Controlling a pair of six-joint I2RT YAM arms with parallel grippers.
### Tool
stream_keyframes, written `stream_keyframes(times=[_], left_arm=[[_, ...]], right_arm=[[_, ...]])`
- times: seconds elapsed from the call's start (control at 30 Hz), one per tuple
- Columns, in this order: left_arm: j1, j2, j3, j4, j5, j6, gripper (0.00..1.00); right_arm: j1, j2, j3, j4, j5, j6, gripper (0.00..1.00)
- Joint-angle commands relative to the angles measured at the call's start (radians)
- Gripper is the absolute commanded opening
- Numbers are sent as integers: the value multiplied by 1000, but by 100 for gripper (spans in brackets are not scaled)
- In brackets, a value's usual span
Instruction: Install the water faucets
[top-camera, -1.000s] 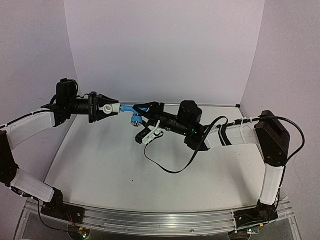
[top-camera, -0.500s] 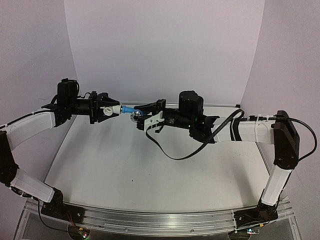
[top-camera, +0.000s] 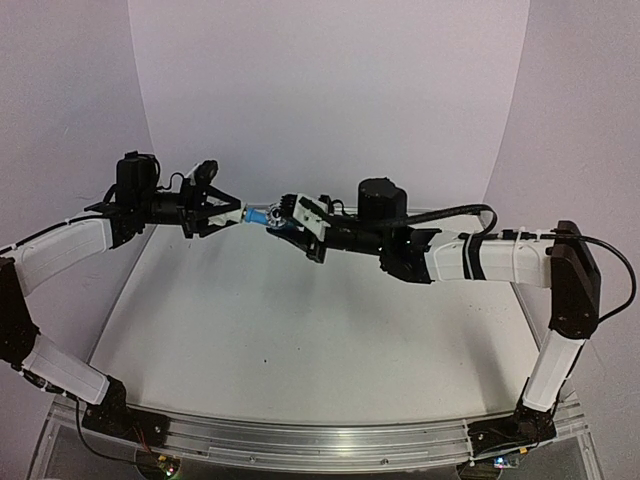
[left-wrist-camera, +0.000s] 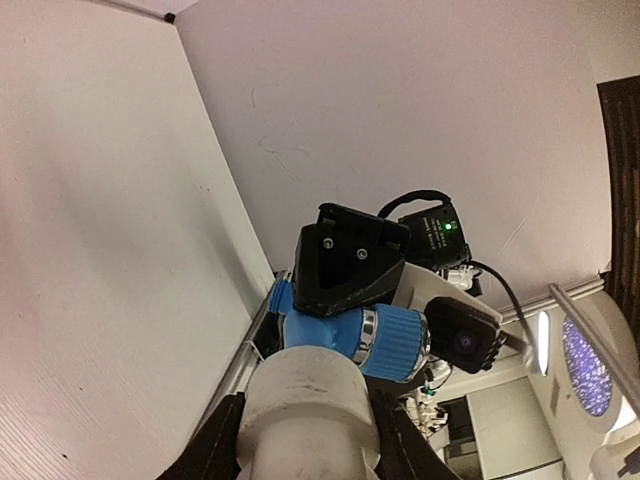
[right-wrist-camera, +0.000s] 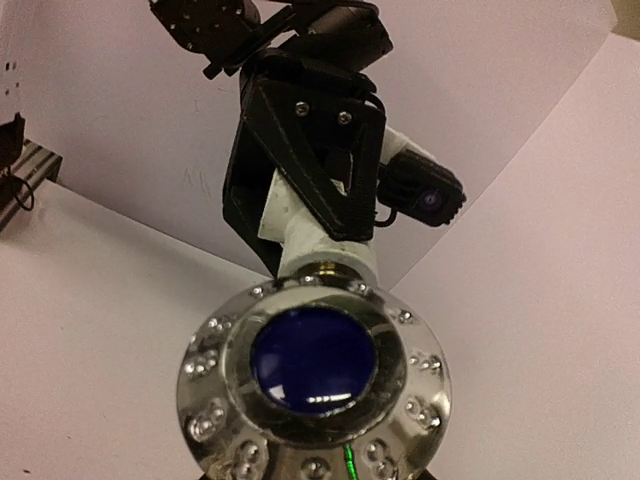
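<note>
In the upper middle of the frame, above the table (top-camera: 250, 330), the left gripper (top-camera: 228, 211) is clamped on the white fitting (top-camera: 237, 213). The right gripper (top-camera: 283, 218) seems closed on the blue tap body (top-camera: 257, 216), which touches the fitting.

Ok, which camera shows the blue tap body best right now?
Left wrist: the blue tap body sits mid-frame side-on, butted against the white fitting. Right wrist shows only its chrome-rimmed end face, head-on. Top external shows just a small blue sliver between the left end effector and right end effector.
</note>
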Motion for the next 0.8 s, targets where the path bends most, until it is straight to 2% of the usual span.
stream_keyframes(times=[0.0, 0.23, 0.33, 0.4, 0.43, 0.5, 0.6, 0.67, 0.73, 0.77], left_arm=[[-1, -17, 69, 80, -122, 316, 0], [-17, -44, 52, 80, -154, 649, 0], [-23, -57, 23, 80, -127, 852, 0], [-22, -59, 14, 79, -104, 906, 0], [-23, -58, 12, 79, -91, 922, 0], [-23, -47, 18, 79, -52, 941, 0], [-21, -35, 24, 81, -24, 933, 0], [-23, -32, 22, 81, -23, 913, 0], [-22, -32, 19, 81, -40, 898, 0], [-22, -34, 15, 82, -51, 888, 0]], right_arm=[[28, -37, 24, 25, -100, 358, 5], [28, -42, 17, 66, -63, 770, 0], [19, -60, 3, 86, -54, 1013, 0], [6, -65, 1, 99, -46, 1137, 0], [-1, -66, 1, 101, -46, 1193, 0], [-50, -53, 0, 144, -81, 1432, 0], [-97, -19, 7, 198, -142, 1693, 0], [-149, 31, 3, 245, -189, 1991, 0], [-167, 75, -10, 374, -230, 2140, 0], [-174, 116, -24, 565, -242, 2326, 0]])
